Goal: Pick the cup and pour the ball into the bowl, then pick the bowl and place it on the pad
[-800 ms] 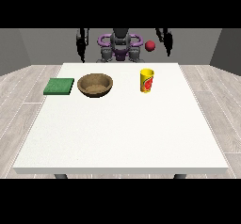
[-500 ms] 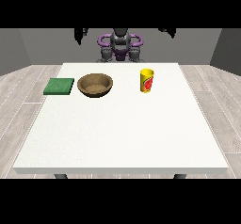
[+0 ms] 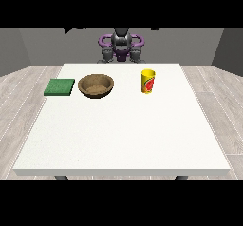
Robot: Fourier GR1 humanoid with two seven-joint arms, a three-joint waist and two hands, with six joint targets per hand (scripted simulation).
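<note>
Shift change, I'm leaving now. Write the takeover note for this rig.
Hands: only the dark tips of both show at the top edge of the front view, either side of the robot's torso behind the table.
Things: yellow cup upright towards the view's right; brown bowl near the middle; green pad at its left, apart from it. Ball not visible; whether it sits in the cup cannot be told.
Done: nothing, judging by the layout.
Left: pick the cup, pour into the bowl, set the bowl on the pad.
</note>
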